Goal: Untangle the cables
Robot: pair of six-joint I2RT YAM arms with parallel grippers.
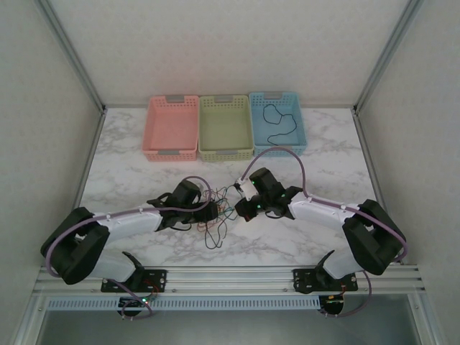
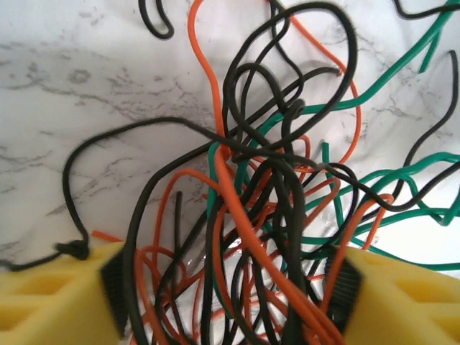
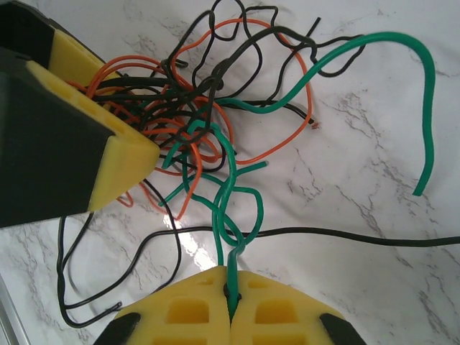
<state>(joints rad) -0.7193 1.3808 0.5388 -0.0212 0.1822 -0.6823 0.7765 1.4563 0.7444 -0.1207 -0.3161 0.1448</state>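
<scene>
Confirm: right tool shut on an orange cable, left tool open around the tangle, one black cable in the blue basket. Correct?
No. The right tool is shut on a green cable, not an orange one; the right wrist view shows it pinched there. The rest holds: left tool open around the tangle, black cable in the blue basket.

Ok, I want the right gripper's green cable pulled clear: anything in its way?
Yes: the green cable, pinched in the right gripper, runs into the knot of black and orange cables, which the open left gripper straddles.
</scene>
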